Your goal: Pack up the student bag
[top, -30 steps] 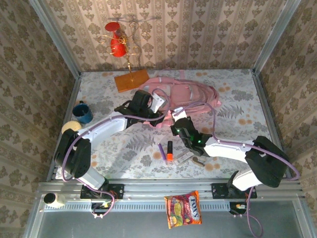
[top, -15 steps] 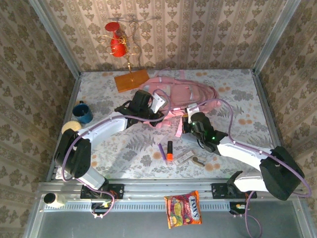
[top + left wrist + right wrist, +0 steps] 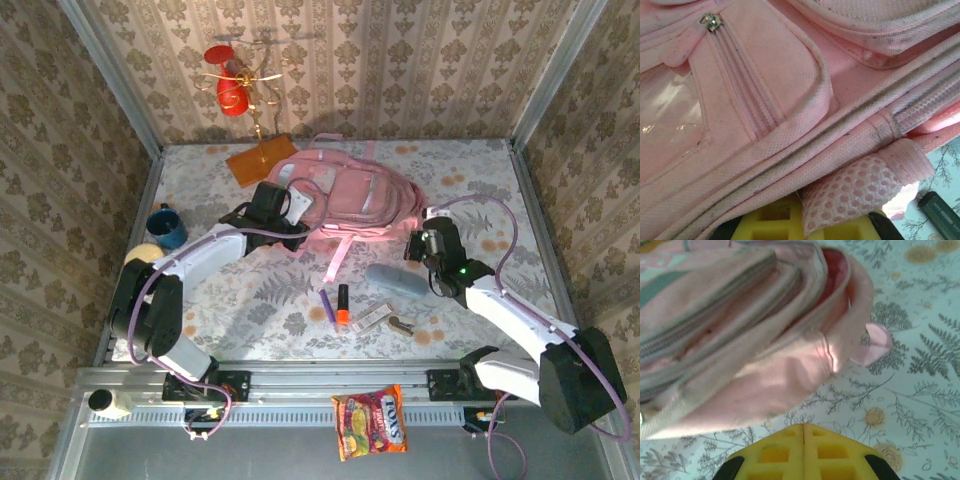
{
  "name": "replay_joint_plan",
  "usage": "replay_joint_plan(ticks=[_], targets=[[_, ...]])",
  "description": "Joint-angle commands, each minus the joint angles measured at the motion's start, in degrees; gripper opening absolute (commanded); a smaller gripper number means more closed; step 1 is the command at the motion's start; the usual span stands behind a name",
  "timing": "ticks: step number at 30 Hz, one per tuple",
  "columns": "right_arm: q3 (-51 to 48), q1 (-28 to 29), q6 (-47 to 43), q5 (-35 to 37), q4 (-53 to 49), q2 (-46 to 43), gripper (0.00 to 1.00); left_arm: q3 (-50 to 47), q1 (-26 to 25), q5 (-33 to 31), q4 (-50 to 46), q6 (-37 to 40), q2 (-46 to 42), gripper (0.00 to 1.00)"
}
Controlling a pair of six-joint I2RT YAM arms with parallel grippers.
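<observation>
— What's nearest you?
— My right claw (image 3: 804,432), ribbed yellow pads clenched together on nothing, above the leaf-print table (image 3: 250,300).
— And the left?
— My left claw (image 3: 810,222) pinches a honeycomb-mesh strap (image 3: 855,190) of the soft, woven pink bag (image 3: 350,195), which is lying mid-table, toward the back.

Pink against leafy print, as you look down.
Your student bag (image 3: 350,195) is pink all over, mesh included; the table (image 3: 260,300) is pale with grey ferns and orange blooms; the pouch (image 3: 396,279) is grey-blue, the mug (image 3: 167,227) blue.
</observation>
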Motion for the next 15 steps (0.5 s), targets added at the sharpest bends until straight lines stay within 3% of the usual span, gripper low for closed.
replay_joint_plan(ticks=[1, 4, 8, 9, 15], targets=[[-0.29, 0.74, -2.51, -10.96, 4.8, 0.84, 0.0, 0.04, 1.17, -0.71, 2.24, -2.23, -1.41, 0.0], [-0.31, 4.83, -6.99, -16.34, 8.79, 2.73, 0.0, -0.45, 0.82, 3.9, 3.37, -2.87, -2.08, 0.0], [0.66, 13.04, -10.08, -9.8, 13.52, 8.1, 0.32, -0.4, 0.29, 5.87, 3.85, -3.74, -3.26, 0.0], [0.47, 14.67, -10.62, -6.79, 15.79, 9.59, 0.36, -0.31, 0.13, 6.01, 3.78, -3.79, -3.4, 0.0], [2.88, 17.37, -12.03, 3.79, 23.06, 20.08, 0.4, 0.34, -0.53, 6.79, 3.61, -3.96, -3.12, 0.0]])
